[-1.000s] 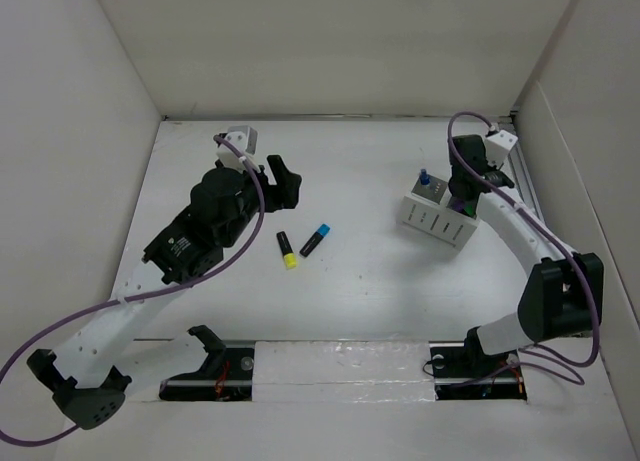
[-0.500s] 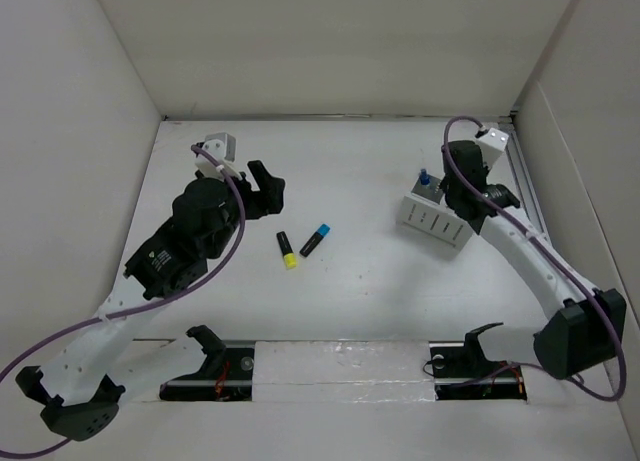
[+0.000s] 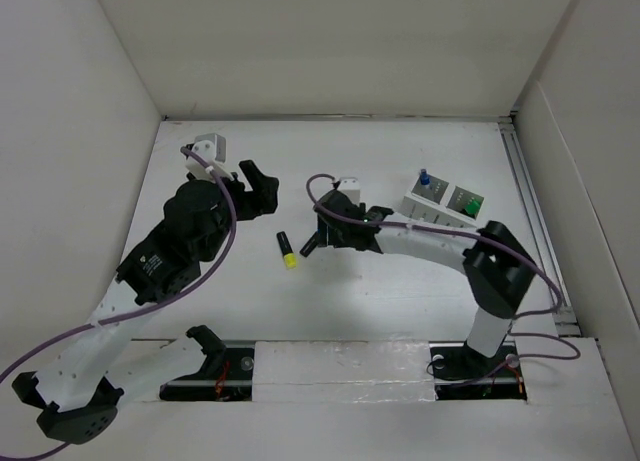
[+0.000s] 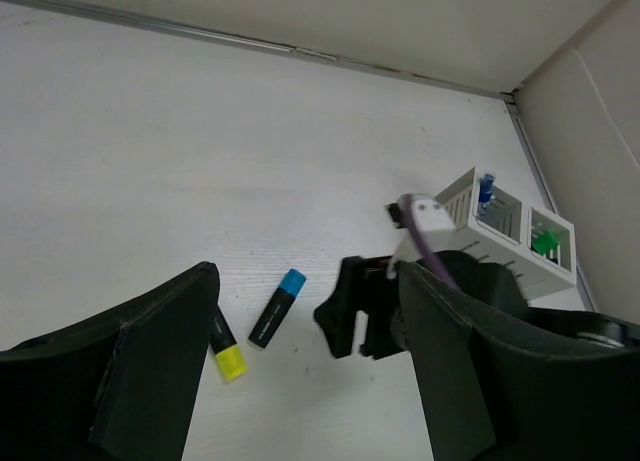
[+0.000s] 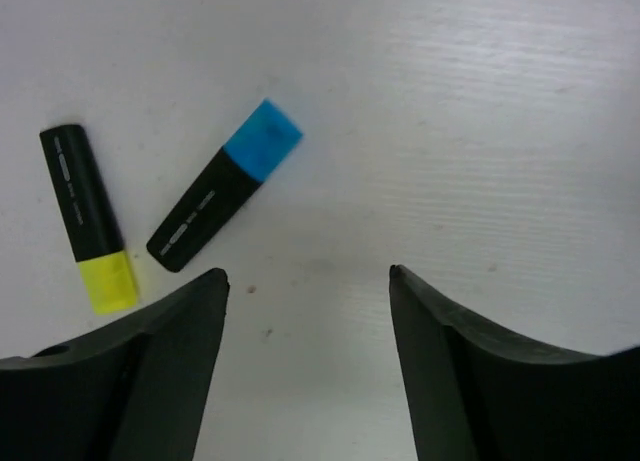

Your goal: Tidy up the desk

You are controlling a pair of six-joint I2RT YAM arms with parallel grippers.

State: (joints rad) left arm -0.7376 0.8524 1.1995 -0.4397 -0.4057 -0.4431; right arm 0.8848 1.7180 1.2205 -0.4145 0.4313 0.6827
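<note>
A matte white desk [image 3: 400,291] fills the overhead view. Near the middle of the frame lie a black yellow-capped highlighter [image 3: 287,251] and, just to its right, a black blue-capped highlighter [image 5: 225,186], close but not touching. In the upper right stands a small white compartmented holder [image 3: 425,212], well apart from both.

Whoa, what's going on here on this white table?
Two robot arms are tidying pens on the desk. The right pincer hangs open close to a blue-capped highlighter, which lies flat beside a yellow-capped highlighter; neither is held. The left pincer is open too, hovering empty off to the left. A white holder at the far right has a blue marker and a green marker in it.
</note>
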